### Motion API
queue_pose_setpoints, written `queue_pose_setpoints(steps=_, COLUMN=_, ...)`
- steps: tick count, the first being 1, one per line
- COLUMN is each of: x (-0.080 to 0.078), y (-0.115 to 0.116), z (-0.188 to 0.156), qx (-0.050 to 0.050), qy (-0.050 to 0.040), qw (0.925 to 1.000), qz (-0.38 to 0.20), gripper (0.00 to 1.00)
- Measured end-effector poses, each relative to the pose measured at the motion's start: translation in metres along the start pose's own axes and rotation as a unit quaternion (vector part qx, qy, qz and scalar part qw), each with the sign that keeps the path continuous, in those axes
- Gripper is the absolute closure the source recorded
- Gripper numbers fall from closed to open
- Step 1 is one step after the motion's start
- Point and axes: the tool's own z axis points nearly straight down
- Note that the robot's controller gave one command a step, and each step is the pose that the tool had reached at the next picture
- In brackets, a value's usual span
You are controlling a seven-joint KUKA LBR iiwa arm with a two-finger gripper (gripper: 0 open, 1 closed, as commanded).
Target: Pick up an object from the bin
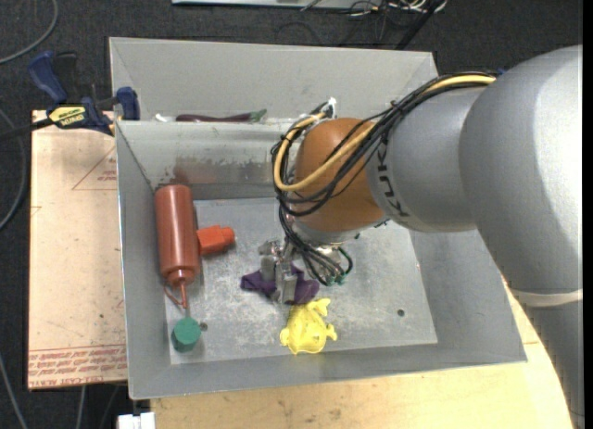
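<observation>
My gripper (pixel 283 281) is low in the middle of the bin, below the orange wrist cover, its metal fingers down on a small purple soft thing (pixel 257 282). The purple thing spreads to both sides of the fingers; whether it sits between them I cannot make out. A yellow rubber toy (pixel 307 327) lies just in front of the gripper, close to the purple thing. An orange block (pixel 216 239) lies to the gripper's left.
A tall red-brown squeeze bottle (pixel 177 234) lies along the bin's left side, its nozzle pointing forward. A small green cap (pixel 186 334) sits at the front left corner. The arm covers the bin's right and back part.
</observation>
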Motion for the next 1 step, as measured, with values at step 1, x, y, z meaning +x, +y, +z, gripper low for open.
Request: queue_pose_setpoints(steps=1, x=-0.005, y=-0.0069, z=-0.0787, qx=0.0, qy=-0.0013, qw=0.9998, qz=-0.018, gripper=1.0)
